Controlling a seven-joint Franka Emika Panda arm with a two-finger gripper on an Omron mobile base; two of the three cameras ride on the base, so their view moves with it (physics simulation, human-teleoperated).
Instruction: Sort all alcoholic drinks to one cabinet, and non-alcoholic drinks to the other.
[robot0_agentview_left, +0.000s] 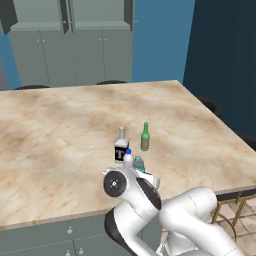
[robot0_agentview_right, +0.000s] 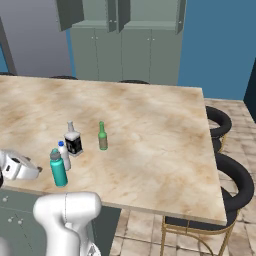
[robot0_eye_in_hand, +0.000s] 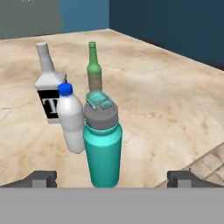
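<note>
teal bottle (robot0_agentview_left: 140, 164) mostly behind arm

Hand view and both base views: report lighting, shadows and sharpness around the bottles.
Hand view: flat, even light, the teal bottle nearest and largest, edges soft. Left base view: the green glass bottle casts no clear shadow on the counter. Right base view: no glare on the marble, slightly blurred.

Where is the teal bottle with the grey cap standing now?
The teal bottle stands on the marble counter near its front edge, closest to the open gripper, beside the white blue-capped bottle.
</note>
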